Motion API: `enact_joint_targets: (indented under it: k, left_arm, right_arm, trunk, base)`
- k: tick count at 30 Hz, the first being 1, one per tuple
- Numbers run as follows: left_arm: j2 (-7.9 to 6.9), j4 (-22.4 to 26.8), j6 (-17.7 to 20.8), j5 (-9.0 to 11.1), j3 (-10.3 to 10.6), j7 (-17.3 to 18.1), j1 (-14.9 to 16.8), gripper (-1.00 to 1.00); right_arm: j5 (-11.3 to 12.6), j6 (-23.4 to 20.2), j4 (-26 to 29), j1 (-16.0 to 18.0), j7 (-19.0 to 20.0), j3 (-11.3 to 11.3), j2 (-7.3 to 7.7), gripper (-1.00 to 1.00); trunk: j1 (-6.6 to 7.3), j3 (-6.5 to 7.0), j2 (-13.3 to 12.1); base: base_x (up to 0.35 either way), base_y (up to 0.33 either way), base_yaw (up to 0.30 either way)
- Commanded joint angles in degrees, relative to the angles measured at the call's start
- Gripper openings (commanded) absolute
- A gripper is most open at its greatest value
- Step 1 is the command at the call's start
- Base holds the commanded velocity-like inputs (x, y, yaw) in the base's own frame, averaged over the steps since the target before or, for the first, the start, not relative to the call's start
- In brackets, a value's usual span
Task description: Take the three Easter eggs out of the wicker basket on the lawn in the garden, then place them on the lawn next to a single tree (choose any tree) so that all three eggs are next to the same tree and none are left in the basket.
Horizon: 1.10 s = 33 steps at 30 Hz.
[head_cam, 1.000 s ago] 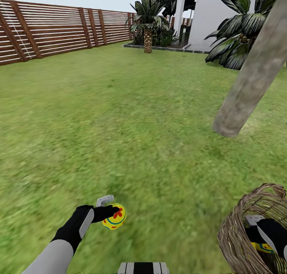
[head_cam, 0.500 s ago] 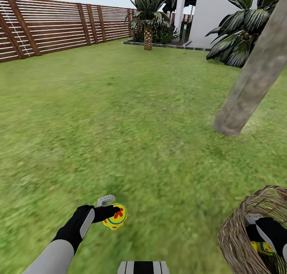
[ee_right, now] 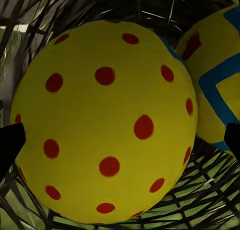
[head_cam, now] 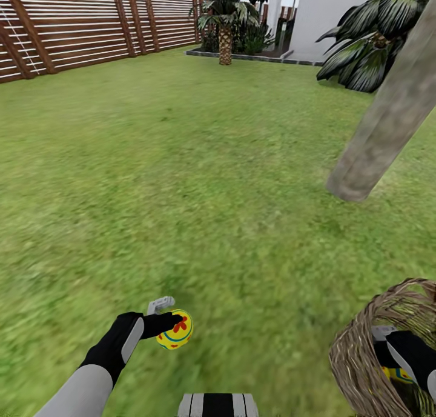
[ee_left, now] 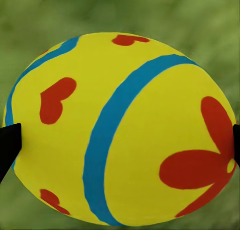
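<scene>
In the head view, a yellow Easter egg (head_cam: 174,330) with a red flower mark and a blue stripe is held by the left gripper (head_cam: 166,320) above the lawn (head_cam: 200,180), the jaws pinched on it. The wicker basket (head_cam: 354,359), brown and open-woven, is seen at the lower right on the grass, with the right gripper (head_cam: 393,359) reached down inside it. A leaning grey-brown tree (head_cam: 387,120) trunk is rooted in the grass beyond the basket.

In the left wrist view, the flower egg (ee_left: 120,130) is shown between the two dark fingertips (ee_left: 9,147), touched on both sides; red hearts and blue bands are seen on it.

In the right wrist view, a red-dotted yellow egg (ee_right: 102,122) is framed by the fingertips (ee_right: 10,145) inside the basket weave (ee_right: 210,205); whether it is pinched cannot be told. A third egg (ee_right: 220,84), blue-striped, is lodged just beside it.
</scene>
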State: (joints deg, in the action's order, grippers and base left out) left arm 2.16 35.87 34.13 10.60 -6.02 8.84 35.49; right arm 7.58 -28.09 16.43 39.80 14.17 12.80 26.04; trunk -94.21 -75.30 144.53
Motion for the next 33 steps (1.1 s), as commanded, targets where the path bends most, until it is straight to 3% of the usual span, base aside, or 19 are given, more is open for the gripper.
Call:
enact_joint_targets:
  k: [1, 7, 8, 33]
  left_arm:
    - [0.10, 0.1, 0.4, 0.0, -0.4, 0.2, 0.0, -1.00]
    - [0.12, 0.1, 0.4, 0.1, -0.4, 0.2, 0.0, -1.00]
    - [0.12, 0.1, 0.4, 0.1, -0.4, 0.2, 0.0, -1.00]
    - [0.32, 0.1, 0.4, 0.1, -0.4, 0.3, 0.0, -1.00]
  right_arm:
    - [0.5, -0.3, 0.1, 0.0, 0.0, 0.5, 0.06, 1.00]
    - [0.5, 0.0, 0.1, 0.0, 0.0, 0.4, 0.06, 1.00]
    - [0.5, 0.1, 0.1, 0.0, 0.0, 0.4, 0.06, -1.00]
    - [0.4, 0.0, 0.1, 0.0, 0.0, 0.5, 0.06, -1.00]
  trunk:
    - [-0.01, -0.27, 0.0]
    - [-0.04, -0.50, 0.0]
    - [-0.04, -0.50, 0.0]
    - [-0.04, -0.50, 0.0]
  base:
    - [0.000, 0.000, 0.000]
    - [0.000, 0.000, 0.000]
    - [0.000, 0.000, 0.000]
    - [0.000, 0.000, 0.000]
